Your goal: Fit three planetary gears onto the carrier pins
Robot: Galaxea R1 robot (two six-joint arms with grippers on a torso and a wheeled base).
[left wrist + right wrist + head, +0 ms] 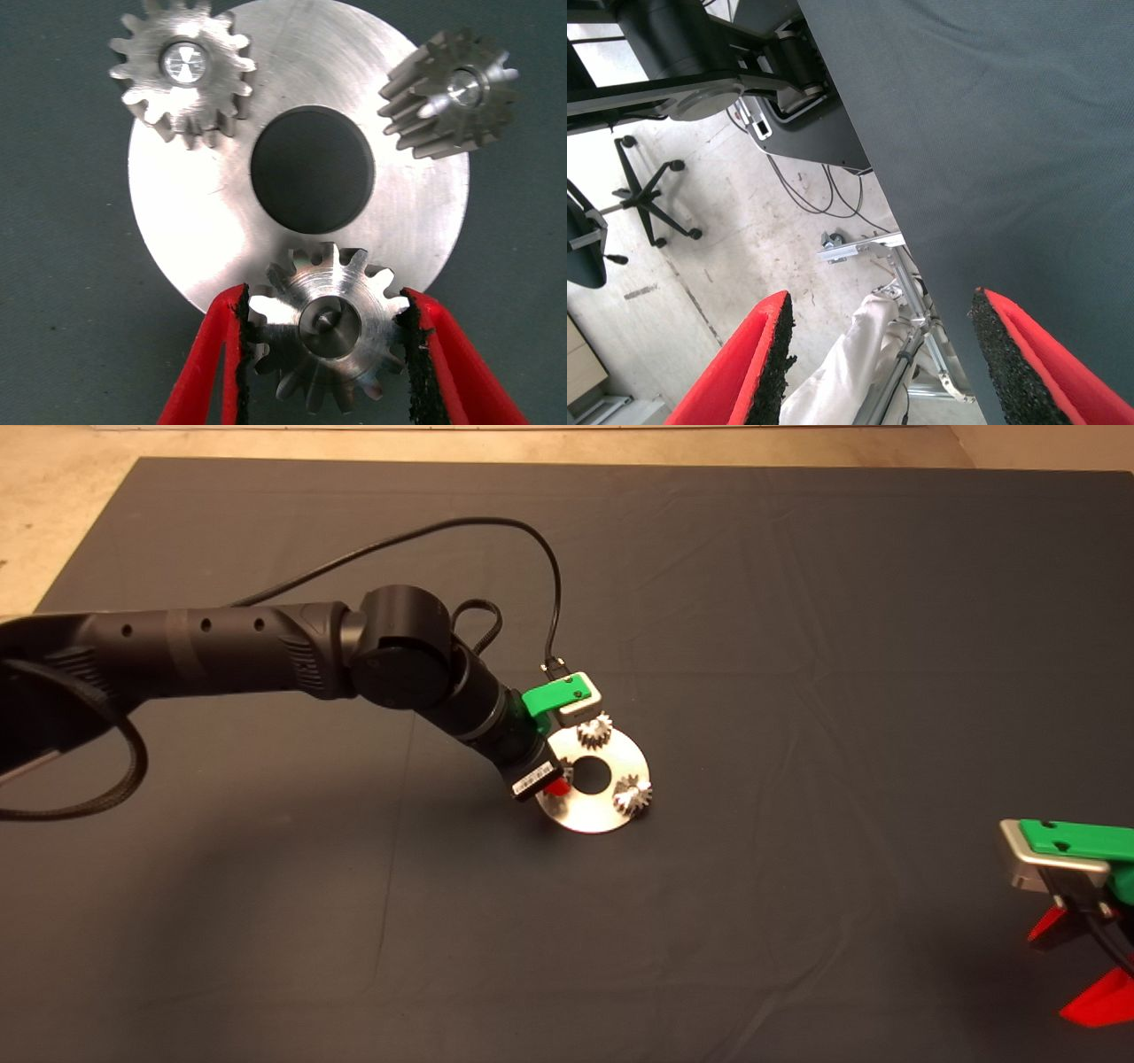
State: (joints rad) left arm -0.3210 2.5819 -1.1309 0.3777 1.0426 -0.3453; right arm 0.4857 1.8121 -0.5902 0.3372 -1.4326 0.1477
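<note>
1. You have the left claw (323, 354) down over the silver disc (611, 808), its red fingers (208, 372) closed on one planetary gear (328, 332), pads touching the teeth on either side
2. That gripped gear sits at the disc's rim, with a carrier pin (330, 320) showing in its bore
3. Beyond the claw's fingertips, across the central hole (310, 168), you see the other two planetary gears, each seated on its own pin: one (182, 75) lies flat and square to the camera, the other (452, 93) overhangs the disc's edge and shows its tooth flanks
4. Both of those gears stand apart from the fingers; nothing lies between them and the claw
5. From above, the left arm (266, 655) covers the gripped gear and the near side of the disc, and a black cable (532, 540) loops over the wrist
6. Your right claw (877, 363) waits at the lower right edge of the bench, fingers partly open with nothing between them
7. The bench is covered by a dark mat (797, 646) with faint creases
8. Past the mat's edge by the right claw you can see a pale floor (718, 257), an office chair base (651, 199), loose cables and a metal frame
</note>
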